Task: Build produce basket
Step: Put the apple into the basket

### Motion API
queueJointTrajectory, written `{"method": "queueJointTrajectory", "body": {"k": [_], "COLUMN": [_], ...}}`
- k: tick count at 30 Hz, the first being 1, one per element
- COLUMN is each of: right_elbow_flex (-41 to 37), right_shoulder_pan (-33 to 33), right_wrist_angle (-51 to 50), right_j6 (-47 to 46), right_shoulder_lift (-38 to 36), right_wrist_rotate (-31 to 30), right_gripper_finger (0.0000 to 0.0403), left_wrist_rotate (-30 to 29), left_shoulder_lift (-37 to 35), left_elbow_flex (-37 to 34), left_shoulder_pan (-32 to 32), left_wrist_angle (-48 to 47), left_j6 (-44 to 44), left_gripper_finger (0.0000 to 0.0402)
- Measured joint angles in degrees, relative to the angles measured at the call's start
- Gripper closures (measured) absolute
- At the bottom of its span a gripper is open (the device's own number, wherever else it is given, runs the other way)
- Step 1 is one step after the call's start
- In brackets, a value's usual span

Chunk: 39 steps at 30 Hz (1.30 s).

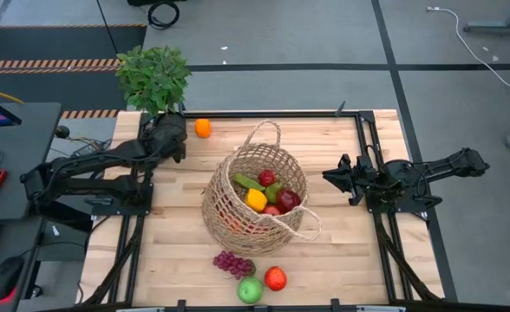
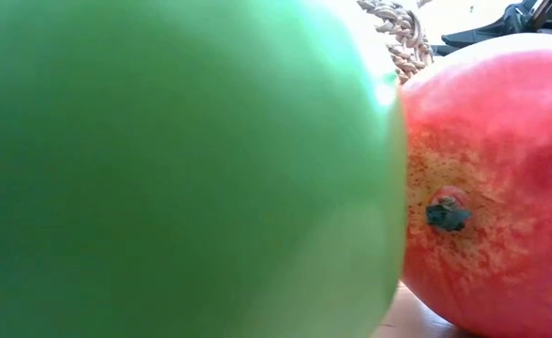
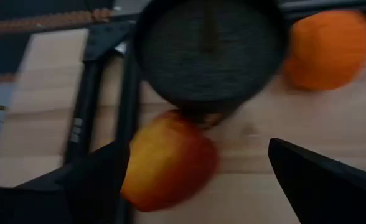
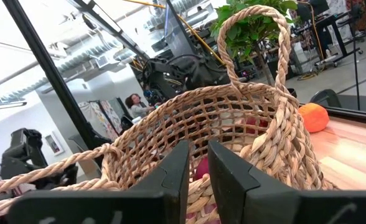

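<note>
The wicker basket (image 1: 255,198) stands mid-table holding several fruits and peppers (image 1: 268,195). My left gripper (image 1: 173,139) is open at the far left, by the black plant pot (image 3: 208,53). A red-yellow apple (image 3: 167,163) lies on the table between its fingers, close to one finger (image 3: 93,180); the gripper hides it in the high view. An orange (image 1: 203,128) lies beyond. Purple grapes (image 1: 233,263), a green apple (image 1: 250,290) and a red apple (image 1: 276,278) lie near the front edge. My right gripper (image 1: 329,176) is slightly open and empty, right of the basket (image 4: 233,118). My left gripper has the red-yellow apple's side (image 3: 133,168) right beside one finger. I cannot tell whether the finger touches it. The other finger (image 3: 320,180) stands well clear. The apple rests on the table.
The leafy potted plant (image 1: 153,76) stands at the far left corner, just behind my left gripper. The green apple (image 2: 163,169) and red apple (image 2: 492,188) fill the low view. Black frame rails (image 1: 369,139) run along the table's sides. A person shows in the room beyond (image 4: 135,102).
</note>
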<state>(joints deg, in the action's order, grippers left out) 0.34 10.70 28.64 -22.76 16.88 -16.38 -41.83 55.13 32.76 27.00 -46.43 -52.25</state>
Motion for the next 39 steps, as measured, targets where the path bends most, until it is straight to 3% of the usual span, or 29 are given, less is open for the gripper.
{"method": "queueJointTrajectory", "body": {"k": [8, 22, 39], "right_elbow_flex": [0.02, 0.01, 0.0], "right_shoulder_pan": [-0.02, -0.02, 0.0], "right_wrist_angle": [0.0, 0.0, 0.0], "right_j6": [0.0, 0.0, 0.0], "right_shoulder_lift": [0.0, 0.0, 0.0], "right_wrist_rotate": [0.0, -0.01, 0.0], "right_gripper_finger": [0.0338, 0.0338, 0.0338], "left_wrist_rotate": [-0.2, 1.01, 4.27], "left_shoulder_lift": [0.37, 0.31, 0.28], "left_elbow_flex": [-7.3, -14.63, -14.84], "left_shoulder_pan": [2.74, 5.71, 4.61], "left_wrist_angle": [7.06, 15.86, 17.02], "left_j6": [15.4, 19.68, 24.94], "left_gripper_finger": [0.0013, 0.0013, 0.0013]}}
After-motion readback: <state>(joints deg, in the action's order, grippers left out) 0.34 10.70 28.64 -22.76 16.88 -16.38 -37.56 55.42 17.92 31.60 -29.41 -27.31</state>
